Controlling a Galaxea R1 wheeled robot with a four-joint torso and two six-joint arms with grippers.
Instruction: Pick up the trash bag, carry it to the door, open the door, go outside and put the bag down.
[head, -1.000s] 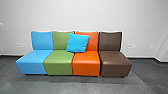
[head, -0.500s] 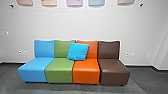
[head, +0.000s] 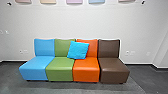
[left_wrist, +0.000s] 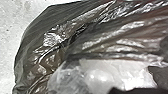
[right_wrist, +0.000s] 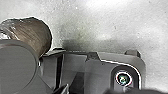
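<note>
The dark, shiny trash bag (left_wrist: 55, 42) spreads across much of the left wrist view, its plastic creased and gathered, with a pale translucent part along its lower side. In the right wrist view, a brownish rounded part of the trash bag (right_wrist: 32, 35) shows beyond a round grey robot part, over the pale floor. The bag hides whatever of my left gripper lies near it, so its state cannot be made out. My right gripper's state cannot be told either.
Ahead stands a row of joined seats, blue (head: 37, 67), green (head: 60, 67), orange (head: 86, 70) and brown (head: 113, 68), against a white wall (head: 75, 22). A turquoise cushion (head: 78, 50) leans on the backrests. Grey floor (head: 82, 88) lies in front.
The head view tilted upward at first, bringing the pictures on the wall into sight, and then shifted only slightly. The seats and cushion have stayed in place.
</note>
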